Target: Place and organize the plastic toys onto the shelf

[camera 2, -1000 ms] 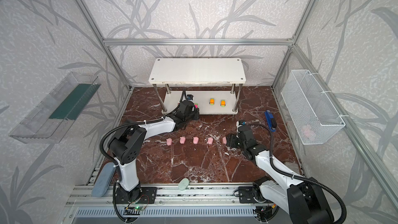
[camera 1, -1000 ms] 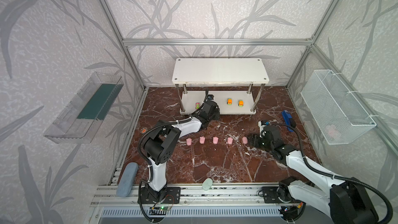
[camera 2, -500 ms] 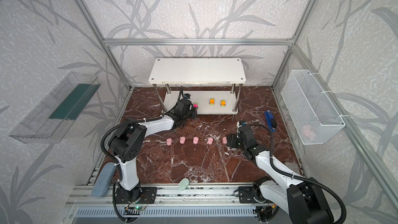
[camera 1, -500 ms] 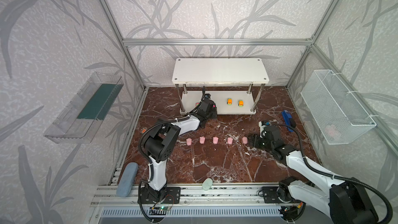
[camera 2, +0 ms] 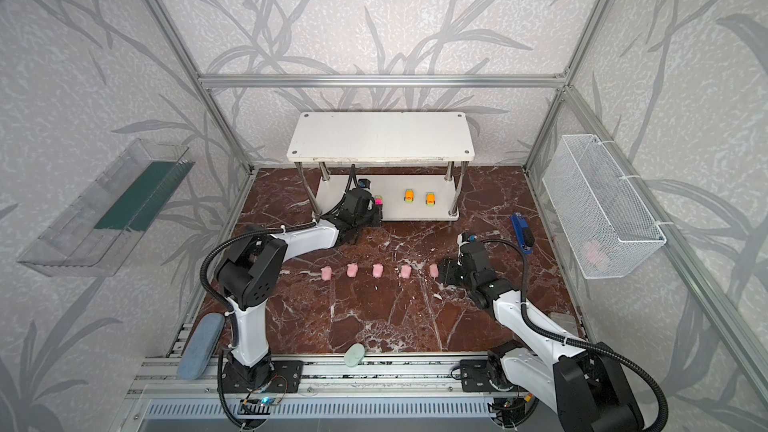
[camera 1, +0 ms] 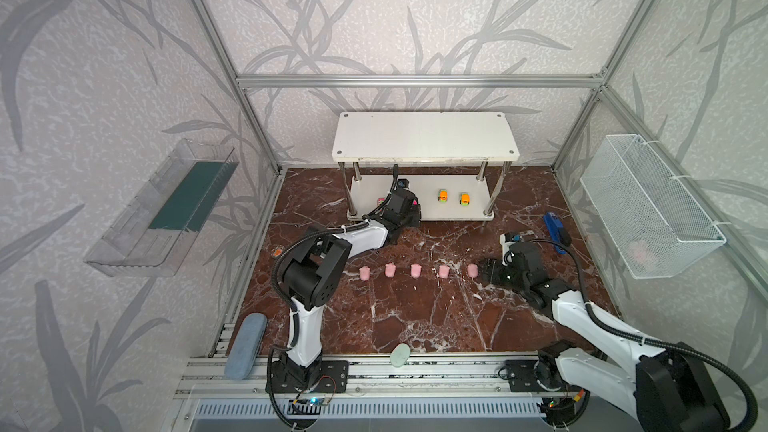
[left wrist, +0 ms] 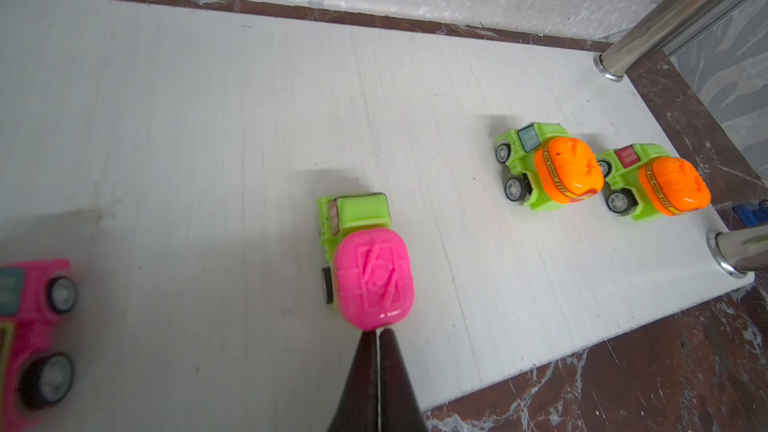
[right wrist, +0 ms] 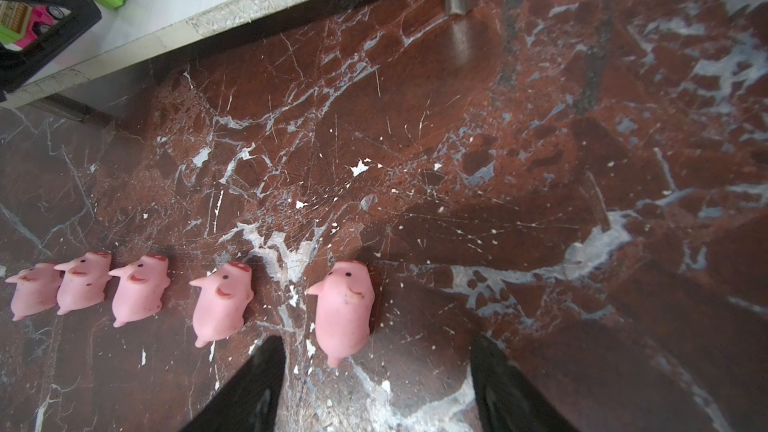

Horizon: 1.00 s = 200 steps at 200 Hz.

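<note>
Four cars (left wrist: 567,172) stand on the shelf's (camera 1: 424,135) lower board; five pigs (camera 1: 415,270) remain on the floor (camera 1: 415,326) in front of the shelf — unplaced. Left hand (left wrist: 378,338) closed, empty, beside a pink car (left wrist: 370,280) there; right hand (right wrist: 376,344) open, at the end pig (right wrist: 343,309).

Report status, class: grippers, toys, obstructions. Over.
Left gripper shut, tips at pink car on shelf. Right gripper open at end pig; five pigs on floor. Left arm occupies shelf front.

The marble floor (camera 1: 415,326) carries five pigs (camera 1: 416,270) and the shelf (camera 1: 424,135), holding four cars (left wrist: 548,168).
</note>
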Tool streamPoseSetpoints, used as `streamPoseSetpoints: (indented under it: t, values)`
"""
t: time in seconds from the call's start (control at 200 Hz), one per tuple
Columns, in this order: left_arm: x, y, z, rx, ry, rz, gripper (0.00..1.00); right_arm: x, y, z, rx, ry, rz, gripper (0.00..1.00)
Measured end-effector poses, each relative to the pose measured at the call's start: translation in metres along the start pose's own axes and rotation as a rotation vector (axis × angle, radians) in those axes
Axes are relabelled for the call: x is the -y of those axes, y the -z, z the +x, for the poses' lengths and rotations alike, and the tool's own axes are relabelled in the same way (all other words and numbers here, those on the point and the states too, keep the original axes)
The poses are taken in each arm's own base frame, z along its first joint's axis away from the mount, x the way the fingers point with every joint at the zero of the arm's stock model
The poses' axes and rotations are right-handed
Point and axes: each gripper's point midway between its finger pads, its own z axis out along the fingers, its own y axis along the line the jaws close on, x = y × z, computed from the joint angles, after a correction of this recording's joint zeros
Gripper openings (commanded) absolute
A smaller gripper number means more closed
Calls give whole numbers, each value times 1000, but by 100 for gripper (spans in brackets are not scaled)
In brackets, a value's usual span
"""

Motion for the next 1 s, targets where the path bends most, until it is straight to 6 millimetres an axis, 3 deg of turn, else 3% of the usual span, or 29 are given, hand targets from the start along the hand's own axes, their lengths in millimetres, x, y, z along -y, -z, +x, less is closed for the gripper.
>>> streamPoseSetpoints:
  t: [0.13,0.335,0.4,0.62,0.78,0.88,1.0]
  values:
    - [-1,11,1,5,13,8,0,-1,0,0,-1,0,-4,71]
    - [4,50,-13,56,36,44,2,-4,3,-1,4,2,-23,71]
    - [9,65,-19,82,36,63,8,-6,4,-1,3,5,-31,71]
    - [29,119,-25,144,26,129,42,-18,4,8,-19,44,-54,73]
    - [33,162,-29,200,33,152,56,-31,-3,34,-84,125,-40,73]
    - [30,190,-34,246,43,153,64,-25,-9,45,-120,141,2,73]
    - [18,219,-37,292,53,132,65,-16,-16,50,-141,149,57,73]
